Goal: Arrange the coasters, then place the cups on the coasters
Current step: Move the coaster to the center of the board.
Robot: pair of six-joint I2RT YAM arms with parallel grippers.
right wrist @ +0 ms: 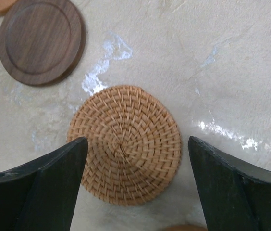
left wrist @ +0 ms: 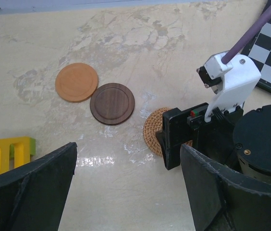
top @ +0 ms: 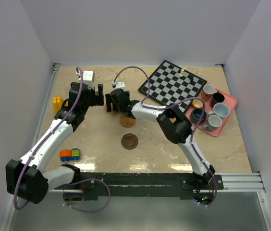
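Right wrist: jaws of right gripper (right wrist: pixel 136 144) gape empty over woven coaster (right wrist: pixel 126 120); left gripper (left wrist: pixel 128 154) agape, empty.

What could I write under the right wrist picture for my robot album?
The right claw hangs open over a woven tan coaster, a dark brown coaster lying apart beside it.

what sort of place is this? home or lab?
Probably a lab test cell: white walls box in the tabletop, a metal rail runs along the near edge, and the props are unrelated: chessboard, yellow toy, pink tray.
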